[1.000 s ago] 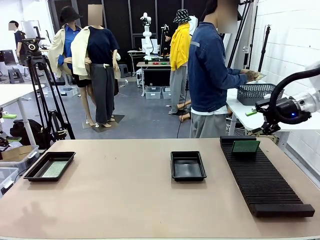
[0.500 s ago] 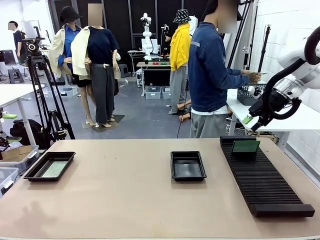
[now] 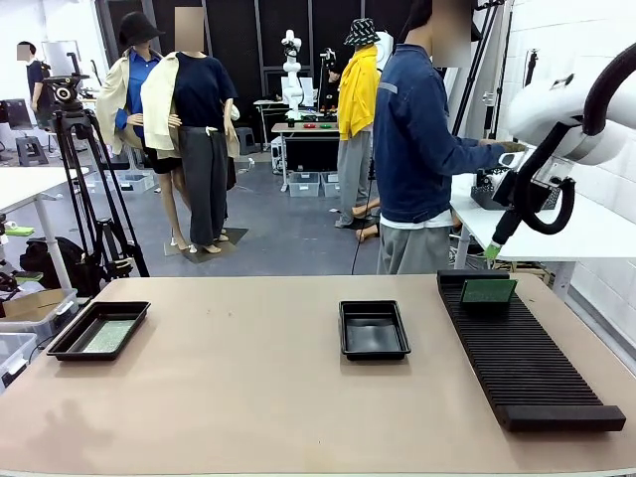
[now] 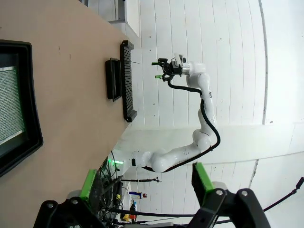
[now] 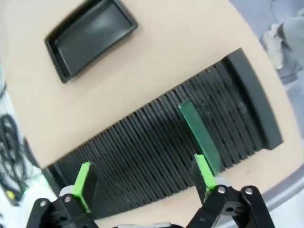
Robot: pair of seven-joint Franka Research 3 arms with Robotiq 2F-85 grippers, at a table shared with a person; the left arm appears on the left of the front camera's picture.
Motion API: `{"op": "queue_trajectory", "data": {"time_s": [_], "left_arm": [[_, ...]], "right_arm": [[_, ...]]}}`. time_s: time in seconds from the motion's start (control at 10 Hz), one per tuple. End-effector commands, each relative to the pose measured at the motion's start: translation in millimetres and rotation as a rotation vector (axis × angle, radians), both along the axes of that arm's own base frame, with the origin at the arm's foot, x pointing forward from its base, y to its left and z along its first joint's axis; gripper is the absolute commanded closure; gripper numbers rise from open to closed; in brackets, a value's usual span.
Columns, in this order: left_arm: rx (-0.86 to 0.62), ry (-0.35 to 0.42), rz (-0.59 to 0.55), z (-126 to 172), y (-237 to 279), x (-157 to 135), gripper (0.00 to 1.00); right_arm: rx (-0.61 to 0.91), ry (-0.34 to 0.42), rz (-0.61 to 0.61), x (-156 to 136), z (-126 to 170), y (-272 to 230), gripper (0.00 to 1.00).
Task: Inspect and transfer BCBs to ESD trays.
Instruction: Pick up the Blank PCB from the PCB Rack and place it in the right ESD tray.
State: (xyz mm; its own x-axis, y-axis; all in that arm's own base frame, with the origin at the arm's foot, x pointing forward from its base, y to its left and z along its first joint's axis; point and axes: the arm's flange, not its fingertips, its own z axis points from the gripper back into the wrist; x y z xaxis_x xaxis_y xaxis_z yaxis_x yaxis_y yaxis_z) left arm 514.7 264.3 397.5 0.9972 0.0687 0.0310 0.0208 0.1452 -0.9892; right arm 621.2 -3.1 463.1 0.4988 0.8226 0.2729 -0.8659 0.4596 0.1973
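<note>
Front view: right end effector [image 3: 494, 248] pointing more steeply down than before.

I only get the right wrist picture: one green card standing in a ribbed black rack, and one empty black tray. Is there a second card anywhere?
Observer: Yes, a second BCB lies flat in the other ESD tray, at the left end of the table.
Visitor: Is anyone else there?
Observer: A person stands at the far side, turned sideways.
Visitor: And the other arm?
Observer: The left gripper is open, with nothing between its fingers.
</note>
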Motion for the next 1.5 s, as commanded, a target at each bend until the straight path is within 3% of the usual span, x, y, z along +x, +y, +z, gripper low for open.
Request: {"op": "queue_trajectory", "data": {"time_s": [0.0, 0.5, 1.1, 1.4], "left_arm": [[0.012, 0.000, -0.015, 0, 0, -3, 0.00], [0.012, 0.000, -0.015, 0, 0, -3, 0.00], [0.012, 0.000, -0.015, 0, 0, -3, 0.00], [0.012, 0.000, -0.015, 0, 0, -3, 0.00]], "right_arm": [[-0.109, -0.109, 0.133, -17, -13, 4, 0.00], [-0.206, -0.193, 0.415, -19, -30, -5, 0.00], [-0.254, -0.277, 0.474, 12, -40, -6, 0.00], [-0.251, -0.256, 0.492, 38, -44, -3, 0.00]]}}
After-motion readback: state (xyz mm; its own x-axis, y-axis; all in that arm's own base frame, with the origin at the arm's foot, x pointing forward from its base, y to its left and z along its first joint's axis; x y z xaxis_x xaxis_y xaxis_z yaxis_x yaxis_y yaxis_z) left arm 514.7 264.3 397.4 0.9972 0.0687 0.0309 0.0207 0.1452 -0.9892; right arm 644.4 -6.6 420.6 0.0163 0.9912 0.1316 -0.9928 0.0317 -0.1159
